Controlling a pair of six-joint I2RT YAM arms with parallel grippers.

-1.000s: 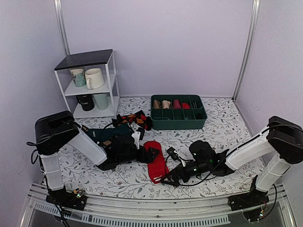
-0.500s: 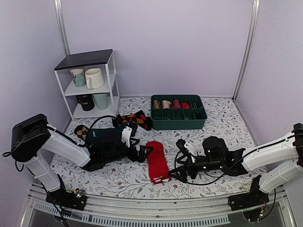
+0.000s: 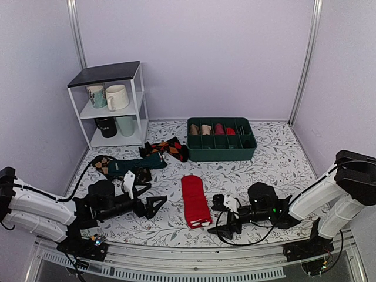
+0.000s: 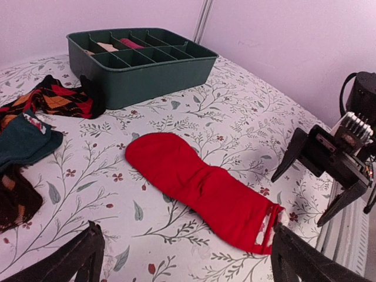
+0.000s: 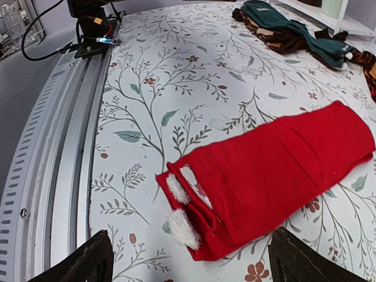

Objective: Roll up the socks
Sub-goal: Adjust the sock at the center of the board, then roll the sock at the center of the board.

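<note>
Right tool [image 3: 216, 217] gapes beside the socks [image 3: 194, 200]; teal sock [image 3: 138, 165] and green tray [image 3: 222, 154] lie beyond.

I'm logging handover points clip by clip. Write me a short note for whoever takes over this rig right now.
Left gripper: open, empty, low over the table, on the left of the socks.
Right gripper: open, empty, on the right, near the cuff end.
The socks: the red pair lies flat, apparently one on the other, cuffs toward the arm bases. Neither gripper touches it.
Done: pair laid out straight.
Left: all the rolling; no roll is started.
</note>
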